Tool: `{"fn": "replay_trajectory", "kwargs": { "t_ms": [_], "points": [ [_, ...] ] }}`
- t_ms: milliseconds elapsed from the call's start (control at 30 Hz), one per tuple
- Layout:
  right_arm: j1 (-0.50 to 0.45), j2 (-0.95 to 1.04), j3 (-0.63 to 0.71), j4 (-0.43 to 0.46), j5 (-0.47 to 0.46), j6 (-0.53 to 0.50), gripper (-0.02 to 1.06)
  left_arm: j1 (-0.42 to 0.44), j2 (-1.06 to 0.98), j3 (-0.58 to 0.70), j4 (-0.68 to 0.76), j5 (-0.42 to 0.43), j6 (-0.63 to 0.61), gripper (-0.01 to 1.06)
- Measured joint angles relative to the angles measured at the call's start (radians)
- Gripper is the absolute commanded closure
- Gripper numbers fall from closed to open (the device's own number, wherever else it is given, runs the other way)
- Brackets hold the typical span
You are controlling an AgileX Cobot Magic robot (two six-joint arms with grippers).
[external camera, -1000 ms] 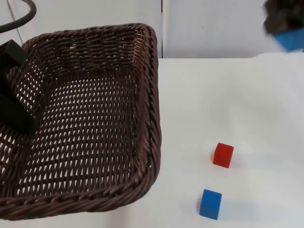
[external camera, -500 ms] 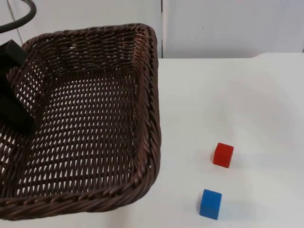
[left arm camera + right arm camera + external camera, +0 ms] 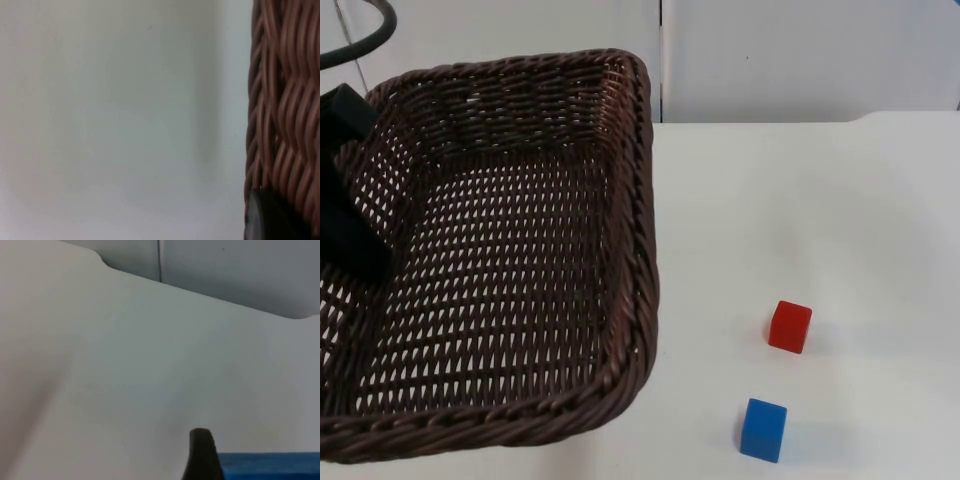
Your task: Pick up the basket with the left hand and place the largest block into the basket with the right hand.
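Note:
The dark brown wicker basket fills the left of the top view, held above the table with nothing inside it. My left gripper is shut on its left rim. The woven rim sits beside a black fingertip in the left wrist view. In the right wrist view my right gripper is shut on a large blue block, which lies against its black fingertip above the white table.
A red block and a smaller blue block rest on the white table to the right of the basket. The grey partition wall closes off the far side.
One second ago my right gripper with the blue block was at the top view's upper right corner. It has since moved out past that corner. The basket and table blocks have not moved.

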Motion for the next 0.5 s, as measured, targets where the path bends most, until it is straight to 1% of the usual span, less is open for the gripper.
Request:
{"fn": "replay_trajectory", "kwargs": {
  "t_ms": [100, 200, 333, 367, 500],
  "points": [
    [0.01, 0.0, -0.032, 0.053, 0.033, -0.029, 1.05, 0.0, 0.0, 0.0, 0.0, -0.008, 0.0, 1.05],
    [0.04, 0.0, -0.059, 0.065, 0.049, -0.048, 1.05, 0.0, 0.0, 0.0, 0.0, -0.012, 0.0, 1.05],
    [0.152, 0.01, -0.118, 0.071, 0.053, -0.078, 1.05, 0.0, 0.0, 0.0, 0.0, -0.018, 0.0, 1.05],
    [0.152, 0.01, -0.118, 0.071, 0.053, -0.078, 1.05, 0.0, 0.0, 0.0, 0.0, -0.018, 0.0, 1.05],
    [0.276, 0.094, -0.21, 0.071, 0.072, -0.082, 1.05, 0.0, 0.0, 0.0, 0.0, -0.018, 0.0, 1.05]
  ]
}}
